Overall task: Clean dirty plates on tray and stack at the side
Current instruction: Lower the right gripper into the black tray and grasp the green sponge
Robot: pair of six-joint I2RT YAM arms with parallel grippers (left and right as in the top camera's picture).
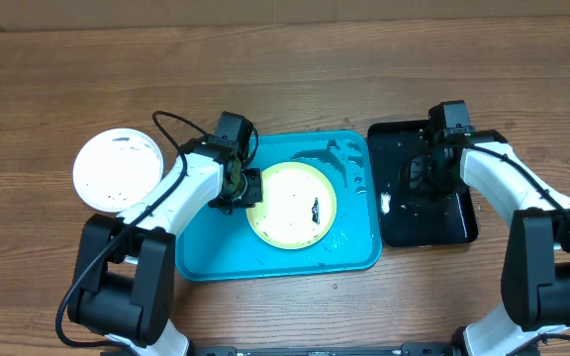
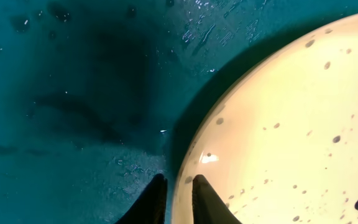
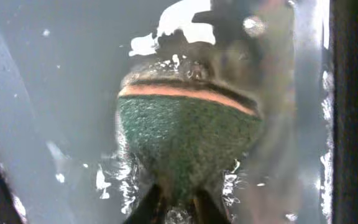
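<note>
A yellow-green plate (image 1: pixel 287 198) with a dark smear and specks lies on the turquoise tray (image 1: pixel 216 259). My left gripper (image 1: pixel 249 188) is at the plate's left edge. In the left wrist view its fingers (image 2: pixel 179 200) are closing on the rim of the yellow-green plate (image 2: pixel 291 124), one finger over the plate and one over the wet tray (image 2: pixel 73 93). A white plate (image 1: pixel 117 170) with a few dark specks sits on the table to the left of the tray. My right gripper (image 1: pixel 426 174) is shut (image 3: pixel 179 208) on a green sponge (image 3: pixel 185 130) down in the black tray. The light blue plate is out of view.
A smaller glossy black tray (image 1: pixel 455 223) stands right of the turquoise tray, its wet bottom (image 3: pixel 42 74) showing in the right wrist view. Bare wooden table surrounds both trays.
</note>
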